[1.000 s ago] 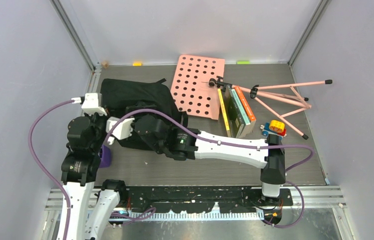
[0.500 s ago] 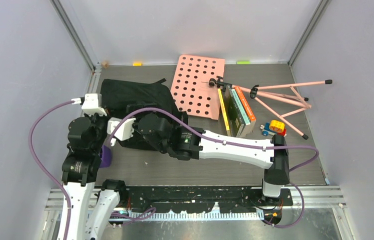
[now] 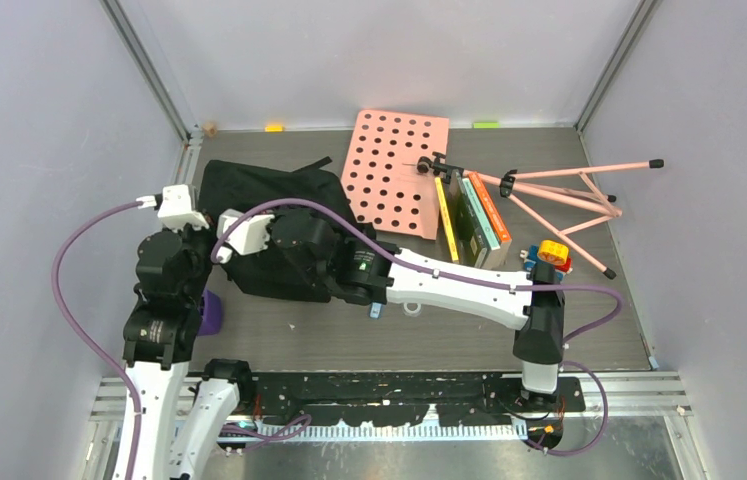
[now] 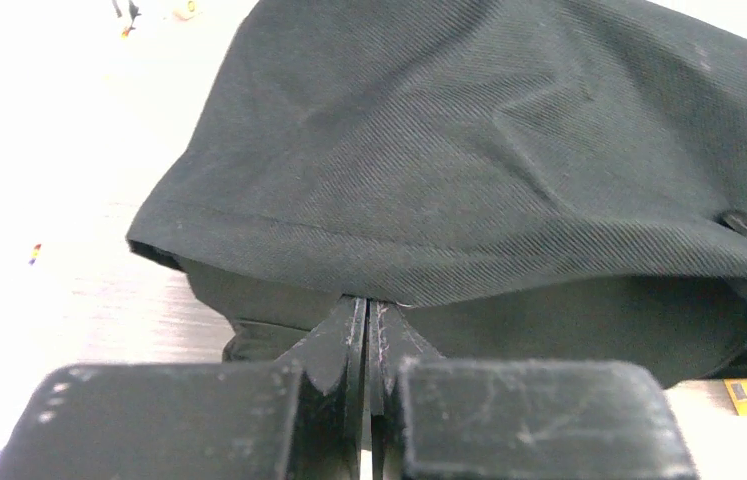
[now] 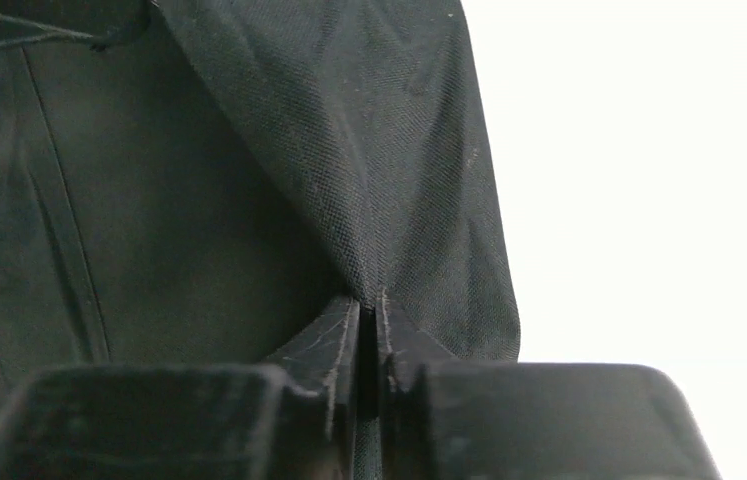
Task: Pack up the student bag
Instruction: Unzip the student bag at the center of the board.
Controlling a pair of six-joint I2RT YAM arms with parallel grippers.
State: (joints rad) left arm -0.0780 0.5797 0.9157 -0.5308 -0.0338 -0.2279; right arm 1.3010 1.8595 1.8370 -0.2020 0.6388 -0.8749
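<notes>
Bag (image 3: 271,190) at 10 o'clock on bench (image 3: 349,340) | left fingers (image 4: 365,306) closed on its hem | right fingers (image 5: 369,300) pinching a cloth fold | progress: early, likely opening bag, nothing seen packed | left: books (image 3: 476,225), toy car (image 3: 549,255) at 3 o'clock, unpacked

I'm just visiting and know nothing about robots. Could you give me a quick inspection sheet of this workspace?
Surface: dark table, no spills seen.
Job's things: black bag lying at the left, partly under both arms.
Clutter: pink holed board, pink folding stand, books, toy car, purple object by the left arm.
Grippers: left gripper and right gripper both shut, each apparently pinching bag fabric.
Cables: purple cables loop from both arms.
Surroundings: pale walls; yellow tag and green tag at the back edge.
</notes>
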